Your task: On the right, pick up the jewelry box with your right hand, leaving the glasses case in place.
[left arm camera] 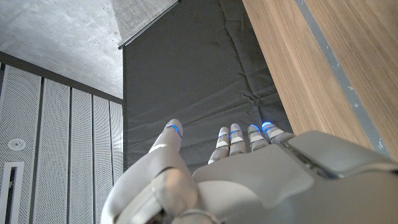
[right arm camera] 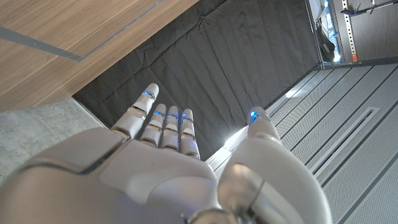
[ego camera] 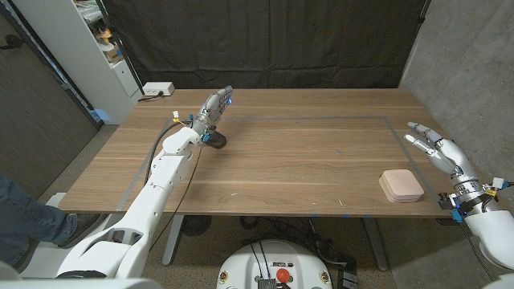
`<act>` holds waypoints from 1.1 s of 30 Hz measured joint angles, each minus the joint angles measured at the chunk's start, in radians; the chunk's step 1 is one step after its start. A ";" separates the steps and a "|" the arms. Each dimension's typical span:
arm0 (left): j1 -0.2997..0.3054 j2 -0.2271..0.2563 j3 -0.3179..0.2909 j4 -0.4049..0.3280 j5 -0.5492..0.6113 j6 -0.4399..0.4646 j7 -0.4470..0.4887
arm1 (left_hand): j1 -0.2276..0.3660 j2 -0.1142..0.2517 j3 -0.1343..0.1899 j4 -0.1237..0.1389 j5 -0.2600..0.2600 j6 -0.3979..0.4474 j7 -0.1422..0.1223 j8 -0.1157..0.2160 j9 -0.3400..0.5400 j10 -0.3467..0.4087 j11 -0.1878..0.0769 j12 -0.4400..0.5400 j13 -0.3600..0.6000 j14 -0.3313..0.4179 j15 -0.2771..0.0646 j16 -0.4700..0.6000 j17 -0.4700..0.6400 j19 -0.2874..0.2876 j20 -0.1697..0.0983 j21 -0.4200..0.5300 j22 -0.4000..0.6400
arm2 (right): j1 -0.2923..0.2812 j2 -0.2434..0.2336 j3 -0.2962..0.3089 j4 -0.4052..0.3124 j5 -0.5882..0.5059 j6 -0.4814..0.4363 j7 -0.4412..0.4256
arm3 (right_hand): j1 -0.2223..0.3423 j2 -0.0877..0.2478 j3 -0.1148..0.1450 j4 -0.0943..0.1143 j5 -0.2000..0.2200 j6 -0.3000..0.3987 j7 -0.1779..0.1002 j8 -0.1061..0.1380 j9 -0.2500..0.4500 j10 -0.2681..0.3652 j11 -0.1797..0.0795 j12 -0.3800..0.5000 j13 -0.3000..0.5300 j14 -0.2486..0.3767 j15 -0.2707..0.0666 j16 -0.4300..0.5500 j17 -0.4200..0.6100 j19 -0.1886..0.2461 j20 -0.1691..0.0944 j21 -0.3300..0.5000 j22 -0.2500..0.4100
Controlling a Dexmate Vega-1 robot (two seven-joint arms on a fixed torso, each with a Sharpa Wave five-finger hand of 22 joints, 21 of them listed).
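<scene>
Two hands are held open: right hand (ego camera: 434, 148) is raised just beyond the pink jewelry box (ego camera: 401, 185) (approach judged pending); left hand (ego camera: 214, 108) is parked well apart.

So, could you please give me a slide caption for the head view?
Open right hand poised off the table's right edge, beyond the pink jewelry box.

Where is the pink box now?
In the head view the pink box lies on the table's right side near the front edge, just left of the open right hand.
</scene>
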 measured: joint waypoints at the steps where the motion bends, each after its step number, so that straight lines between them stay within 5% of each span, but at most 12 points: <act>1: -0.001 0.001 0.000 0.000 0.000 0.000 0.000 | 0.000 0.000 0.000 0.000 0.000 0.000 0.000 0.000 0.000 0.000 0.000 0.000 0.000 0.000 0.000 0.000 0.000 0.000 0.000 0.000 0.000 | -0.001 0.001 0.001 -0.001 -0.020 0.000 -0.004 | 0.000 0.000 0.000 0.000 0.000 0.000 0.000 0.000 0.000 0.000 0.000 0.000 0.000 0.000 0.000 0.000 0.000 0.000 0.000 0.000 0.000; 33: -0.016 0.005 0.003 0.013 0.004 0.005 -0.007 | 0.000 0.000 0.000 0.000 0.000 0.000 0.000 0.000 0.000 0.000 0.000 0.000 0.000 0.000 0.000 0.000 0.000 0.000 0.000 0.000 0.000 | -0.019 0.024 0.036 -0.030 -0.250 0.001 -0.044 | 0.011 -0.011 0.000 0.000 0.011 0.007 -0.007 0.000 0.000 0.005 -0.005 0.000 0.000 0.004 -0.011 0.000 0.000 -0.004 0.004 0.000 0.000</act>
